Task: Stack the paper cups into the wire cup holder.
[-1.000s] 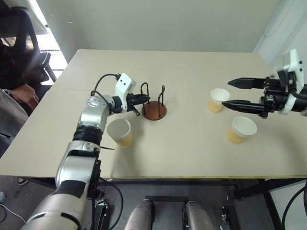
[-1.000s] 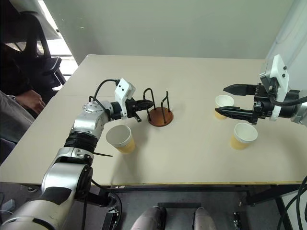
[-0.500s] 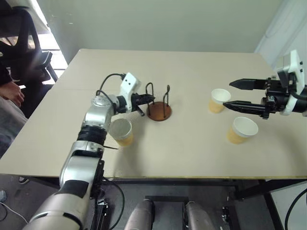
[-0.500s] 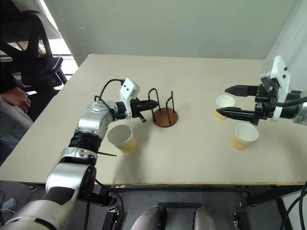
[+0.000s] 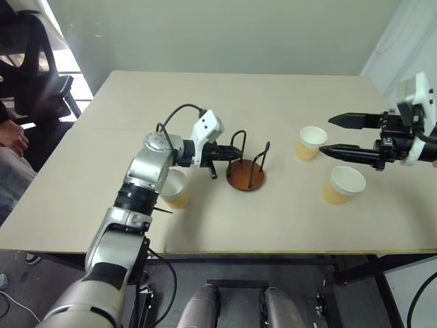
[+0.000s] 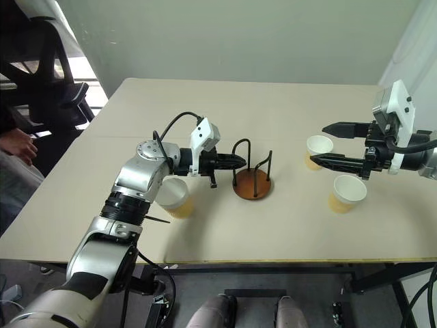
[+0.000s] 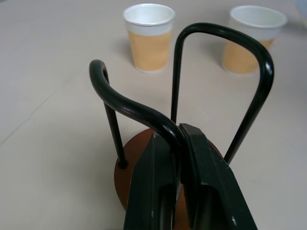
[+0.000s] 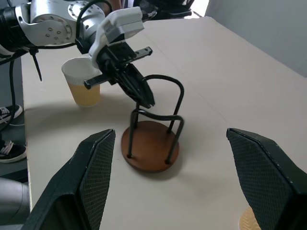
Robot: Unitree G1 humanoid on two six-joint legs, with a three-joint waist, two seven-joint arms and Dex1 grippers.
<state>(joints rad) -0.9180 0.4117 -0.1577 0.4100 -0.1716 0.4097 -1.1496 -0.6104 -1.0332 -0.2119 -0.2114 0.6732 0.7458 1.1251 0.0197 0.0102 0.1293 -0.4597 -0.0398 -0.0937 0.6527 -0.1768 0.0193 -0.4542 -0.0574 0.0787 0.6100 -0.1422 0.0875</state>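
Person's hand (image 5: pixel 9 133) at far left, beside a black chair (image 5: pixel 37 75), off the table.

Table (image 5: pixel 205 96): flat, matte beige top, a faint seam across its left half.

Paper cup, first (image 5: pixel 176 189): tapered, tan-orange ribbed wall, white inside, rolled white rim; upright near the front left, partly behind the left forearm.

Left gripper (image 6: pixel 235 161): two slim black fingers (image 7: pixel 206 167) pressed together, clamped on the near wire loop of the holder at its curved top; white camera block on the wrist, black cable looping above.

Wire cup holder (image 5: pixel 246 176): round reddish-brown disc base, smooth; two upright loops of glossy black wire, rounded at the top. Seated mid-table, just right of the left gripper, base flat on the table; nothing inside.

Paper cup, second (image 5: pixel 311 143): same make, upright, right of the holder and well apart from it, just left of the right gripper's tips.

Paper cup, third (image 5: pixel 343 184): same make, upright, nearer the front edge, below the right gripper.

Right gripper (image 5: pixel 329 133): long black fingers with cross-hatched pads (image 8: pixel 261 179), spread wide, empty, pointing toward the holder above the table.
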